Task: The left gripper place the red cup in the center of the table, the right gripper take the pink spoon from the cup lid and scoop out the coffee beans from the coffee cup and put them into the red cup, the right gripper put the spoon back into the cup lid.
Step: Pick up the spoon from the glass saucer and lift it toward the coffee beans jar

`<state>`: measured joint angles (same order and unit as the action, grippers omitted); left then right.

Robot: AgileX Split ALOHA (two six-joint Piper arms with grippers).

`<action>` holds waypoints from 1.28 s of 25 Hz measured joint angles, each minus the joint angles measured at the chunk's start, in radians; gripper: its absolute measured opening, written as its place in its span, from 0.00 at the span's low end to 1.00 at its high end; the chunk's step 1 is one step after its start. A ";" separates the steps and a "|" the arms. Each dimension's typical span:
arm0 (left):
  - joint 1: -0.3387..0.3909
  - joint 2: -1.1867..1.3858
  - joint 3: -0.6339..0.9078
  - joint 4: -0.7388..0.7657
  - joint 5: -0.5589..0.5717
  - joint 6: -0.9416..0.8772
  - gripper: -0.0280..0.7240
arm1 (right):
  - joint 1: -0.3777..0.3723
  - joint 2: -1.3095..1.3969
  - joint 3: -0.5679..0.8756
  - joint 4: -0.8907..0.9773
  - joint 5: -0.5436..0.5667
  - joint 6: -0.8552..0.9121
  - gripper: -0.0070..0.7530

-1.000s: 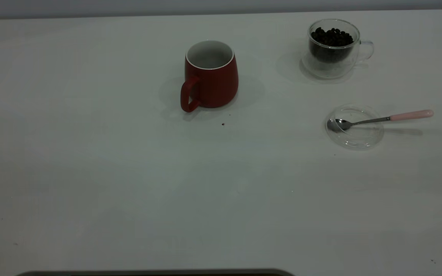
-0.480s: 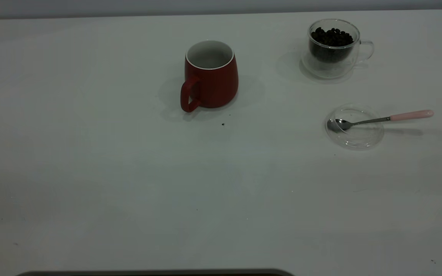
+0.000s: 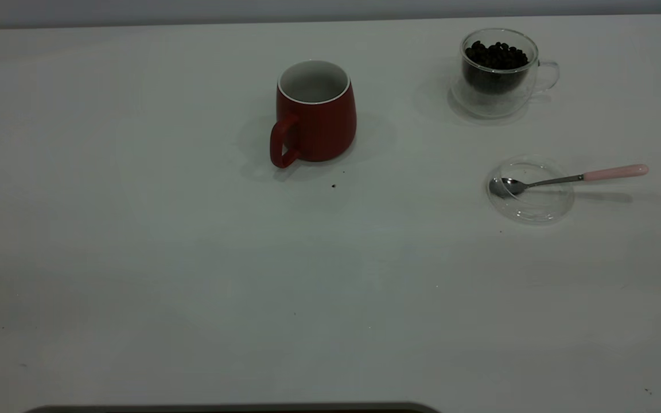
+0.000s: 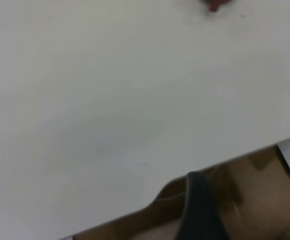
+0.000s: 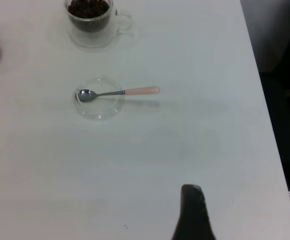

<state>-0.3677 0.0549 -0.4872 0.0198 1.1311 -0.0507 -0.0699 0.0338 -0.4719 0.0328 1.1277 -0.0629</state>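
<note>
Four things sit on the table (image 3: 135, 258): the red cup (image 3: 314, 113) upright near the middle, the coffee cup (image 3: 498, 71) of coffee beans (image 3: 496, 56) far right, nearer, the pink spoon (image 3: 571, 178) with its bowl in the cup lid (image 3: 530, 202); both grippers are open.

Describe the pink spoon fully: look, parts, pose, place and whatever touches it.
The pink spoon is slim, with a shiny metal bowl and neck and a pale pink handle. It lies nearly flat, its bowl resting inside the clear cup lid and its neck crossing the lid's rim, so the handle sticks out over the table toward the right edge. It sits in front of the coffee cup, apart from it. No fingers touch it; the bowl looks empty.
</note>
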 joint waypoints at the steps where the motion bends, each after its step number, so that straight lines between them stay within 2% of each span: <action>1: 0.036 0.000 0.000 0.000 0.000 0.000 0.82 | 0.000 0.000 0.000 0.000 0.000 0.000 0.79; 6: 0.258 0.000 0.000 0.000 0.001 0.001 0.82 | 0.000 0.000 0.000 0.000 0.000 0.000 0.79; 10: 0.337 -0.014 0.000 0.000 0.001 0.002 0.82 | 0.000 0.000 0.000 0.000 0.000 0.000 0.79; 16: 0.364 -0.070 0.000 -0.001 0.002 0.004 0.82 | 0.000 0.000 0.000 0.000 0.000 0.000 0.79; 32: 0.360 -0.073 0.000 -0.003 0.002 0.004 0.82 | 0.000 0.000 0.000 0.000 0.000 0.000 0.79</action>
<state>-0.0077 -0.0181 -0.4872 0.0164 1.1332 -0.0464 -0.0699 0.0338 -0.4719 0.0328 1.1277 -0.0629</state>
